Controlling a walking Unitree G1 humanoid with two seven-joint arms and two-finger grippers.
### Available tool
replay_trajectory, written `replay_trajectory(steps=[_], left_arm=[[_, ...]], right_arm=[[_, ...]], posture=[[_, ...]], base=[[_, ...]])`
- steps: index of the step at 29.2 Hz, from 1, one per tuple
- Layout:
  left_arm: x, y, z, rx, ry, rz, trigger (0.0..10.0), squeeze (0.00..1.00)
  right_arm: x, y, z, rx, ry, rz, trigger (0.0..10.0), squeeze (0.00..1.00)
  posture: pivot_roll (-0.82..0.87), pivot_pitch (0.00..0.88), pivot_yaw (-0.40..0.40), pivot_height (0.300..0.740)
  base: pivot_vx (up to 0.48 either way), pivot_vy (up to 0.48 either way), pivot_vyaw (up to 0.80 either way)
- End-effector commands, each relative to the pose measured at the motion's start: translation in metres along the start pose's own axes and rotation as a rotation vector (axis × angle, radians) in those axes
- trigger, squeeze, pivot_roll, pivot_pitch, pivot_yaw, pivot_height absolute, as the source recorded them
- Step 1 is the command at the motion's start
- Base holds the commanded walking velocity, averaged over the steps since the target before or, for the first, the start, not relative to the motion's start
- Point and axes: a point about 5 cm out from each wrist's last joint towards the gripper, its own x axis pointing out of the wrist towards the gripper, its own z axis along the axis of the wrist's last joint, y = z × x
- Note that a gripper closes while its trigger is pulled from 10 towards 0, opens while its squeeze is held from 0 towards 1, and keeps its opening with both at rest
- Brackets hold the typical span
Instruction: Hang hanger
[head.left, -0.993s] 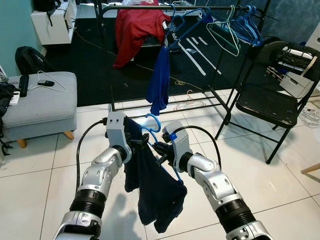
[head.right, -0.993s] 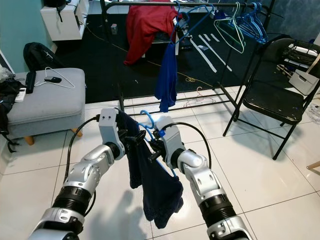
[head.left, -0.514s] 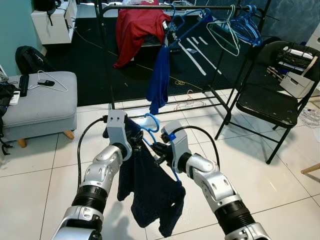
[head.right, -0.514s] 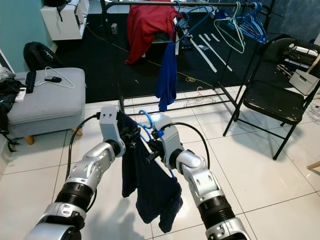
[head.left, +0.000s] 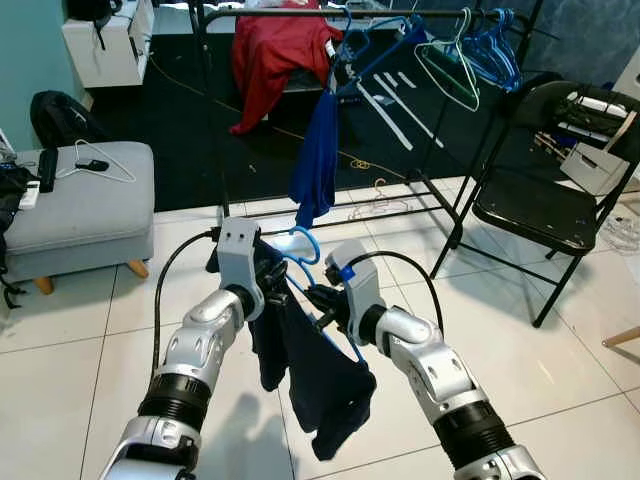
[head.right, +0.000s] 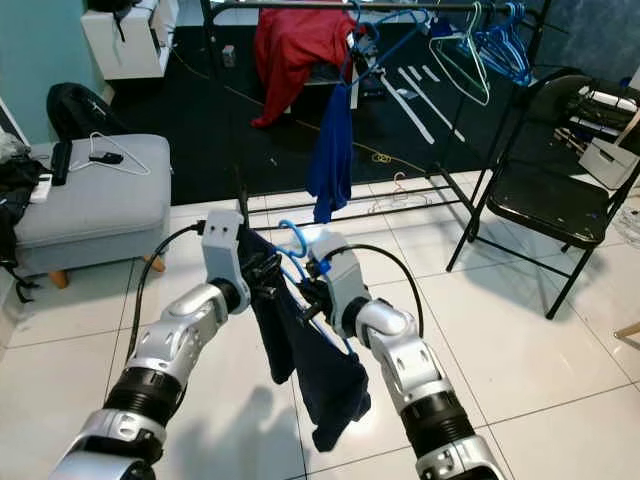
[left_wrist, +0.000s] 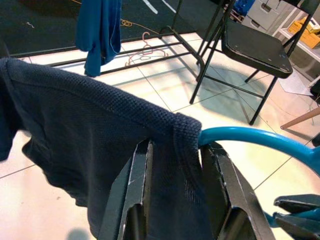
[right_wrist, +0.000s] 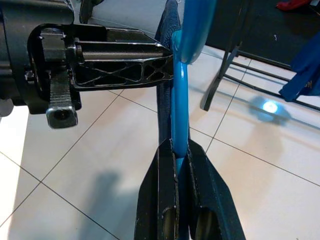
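The light blue plastic hanger (head.left: 305, 262) is held low in front of the robot, its hook toward twelve o'clock, well short of the black metal clothes rail (head.left: 330, 14) at the far side. A dark navy knitted garment (head.left: 318, 372) drapes from it, limp and sagging toward six o'clock. The hanger looks light and stiff; the cloth seems soft and apt to slide, so the frame is the place to hold. The right gripper (right_wrist: 180, 156) is clamped tight on the hanger's blue bar. The left gripper (left_wrist: 175, 150) is open around the garment's collar edge, just beside the hanger's curve.
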Motion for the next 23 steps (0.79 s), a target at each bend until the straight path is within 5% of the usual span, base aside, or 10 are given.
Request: replay_trajectory(steps=[1, 15, 23], left_arm=[[-0.003, 0.004, -0.003, 0.002, 0.014, 0.011, 10.0, 0.00], [-0.009, 0.014, -0.007, -0.017, 0.024, 0.026, 10.0, 0.00], [-0.014, 0.008, -0.010, -0.008, 0.039, -0.064, 10.0, 0.00]], right_arm=[[-0.001, 0.002, 0.001, 0.005, -0.009, 0.006, 10.0, 0.00], [-0.003, -0.001, -0.001, 0.001, 0.000, 0.002, 10.0, 0.00], [-0.004, -0.003, -0.001, -0.001, 0.004, -0.004, 10.0, 0.00]], posture=[[-0.07, 0.106, -0.043, 0.740], [-0.07, 0.104, -0.043, 0.740], [-0.07, 0.105, -0.043, 0.740]], base=[[0.000, 0.000, 0.00], [0.000, 0.000, 0.00], [0.000, 0.000, 0.00]])
